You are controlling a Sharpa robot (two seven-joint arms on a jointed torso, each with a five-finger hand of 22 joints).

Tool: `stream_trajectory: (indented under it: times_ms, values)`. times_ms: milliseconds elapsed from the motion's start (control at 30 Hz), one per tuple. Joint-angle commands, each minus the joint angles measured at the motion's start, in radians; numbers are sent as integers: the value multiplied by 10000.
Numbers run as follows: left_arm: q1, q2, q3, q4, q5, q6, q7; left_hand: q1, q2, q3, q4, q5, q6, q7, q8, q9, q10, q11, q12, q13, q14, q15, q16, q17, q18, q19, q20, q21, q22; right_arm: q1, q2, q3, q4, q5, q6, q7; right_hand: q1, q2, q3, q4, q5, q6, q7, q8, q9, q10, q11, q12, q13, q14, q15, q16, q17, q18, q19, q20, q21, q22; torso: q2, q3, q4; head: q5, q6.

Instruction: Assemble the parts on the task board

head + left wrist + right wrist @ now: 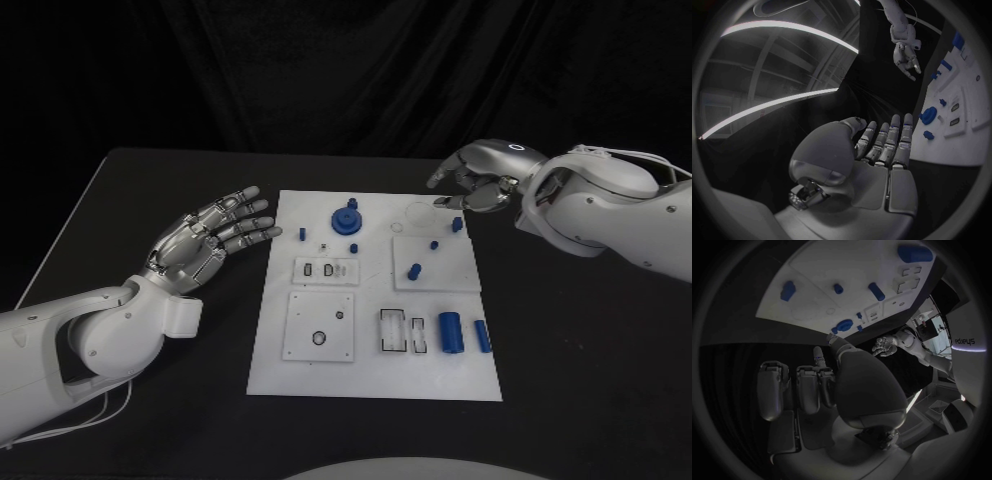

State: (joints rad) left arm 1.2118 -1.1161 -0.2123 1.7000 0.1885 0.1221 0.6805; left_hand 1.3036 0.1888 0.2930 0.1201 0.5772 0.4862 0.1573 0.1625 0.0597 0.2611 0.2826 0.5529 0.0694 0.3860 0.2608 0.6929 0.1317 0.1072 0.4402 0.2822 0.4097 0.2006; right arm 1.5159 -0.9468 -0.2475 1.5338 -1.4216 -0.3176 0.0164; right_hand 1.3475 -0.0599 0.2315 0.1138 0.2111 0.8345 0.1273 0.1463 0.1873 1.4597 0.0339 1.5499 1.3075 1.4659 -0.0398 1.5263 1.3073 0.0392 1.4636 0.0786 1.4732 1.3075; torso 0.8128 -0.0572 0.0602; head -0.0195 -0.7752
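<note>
Left hand (212, 236) spread, empty — right hand (476, 185) curled, empty.

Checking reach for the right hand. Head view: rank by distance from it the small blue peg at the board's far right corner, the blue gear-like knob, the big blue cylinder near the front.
From the right hand:
1. Small blue peg, far right corner of the task board, just below the hand.
2. Blue gear-like knob, far middle of the board.
3. Big blue cylinder, front right, clearly farthest.
</note>
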Motion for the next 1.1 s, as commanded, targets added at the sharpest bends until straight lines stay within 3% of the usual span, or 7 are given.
stream_trajectory:
  times_ms: [33,233,400,700,967,1100]
  values:
    - [3,64,7,-1,77,68,790,-85,6,78,-6,39,21,73,38,9,0,56,35,9,-41,3,32,-9,-165,-46,-11,-63,-4,-83,-378,-2,167,287,-39,-361,-97,-1,-29,91,-86,72,7,25,12,660,-10,57,2104,877,67,56,2126,-66,319,-4,96,1739,-21,-9,-29,-73,-22]
    - [2,185,7,-39,91,152,765,-93,-1,95,-9,39,27,86,42,10,17,64,48,12,-47,4,44,-10,-165,-59,-9,-62,-2,-372,-1035,-13,184,287,-395,-473,-109,-81,-138,251,-227,-78,-35,-103,-36,631,-59,47,2059,894,24,78,2155,-81,366,-37,145,1796,-36,-43,-20,-191,-9]
    - [0,214,7,-69,94,193,751,-98,0,107,-9,40,23,95,42,10,28,71,56,13,-51,5,50,-10,-166,-67,-9,-62,-1,-600,-1197,-18,68,289,-555,-469,-125,-128,-217,367,-364,-78,-52,-130,-50,601,-78,34,2017,896,5,73,2150,-82,373,-58,148,1805,-24,-11,-73,-186,-21]
    - [-3,230,7,-123,94,232,747,-101,1,114,-8,40,23,101,42,9,33,74,60,14,-55,6,53,-11,-167,-73,-8,-62,-1,-922,-1062,-21,-207,290,-304,-628,-96,-252,-438,676,-904,-214,-72,-263,-112,294,-97,-94,1640,817,-12,-119,1917,-20,227,-81,-39,1652,-37,-11,13,-307,-44]
    - [-5,223,7,-160,94,267,729,-107,4,129,-7,40,21,111,42,9,43,78,67,15,-61,8,60,-12,-167,-83,-8,-61,0,-1083,-768,-21,-560,290,-285,-647,37,-282,-453,670,-892,-214,-55,-274,-117,294,-89,-100,1639,799,-8,-160,1871,-3,185,-82,-96,1609,-40,-27,-7,-299,-82]
    - [-7,231,7,-179,93,288,712,-111,7,141,-6,41,20,118,42,9,49,82,72,16,-66,9,65,-13,-168,-90,-7,-61,1,-1117,-618,-21,-732,290,-282,-657,93,-291,-454,659,-865,-204,-46,-272,-117,277,-83,-108,1618,791,-5,-181,1847,1,174,-79,-112,1598,-31,-23,3,-358,-94]
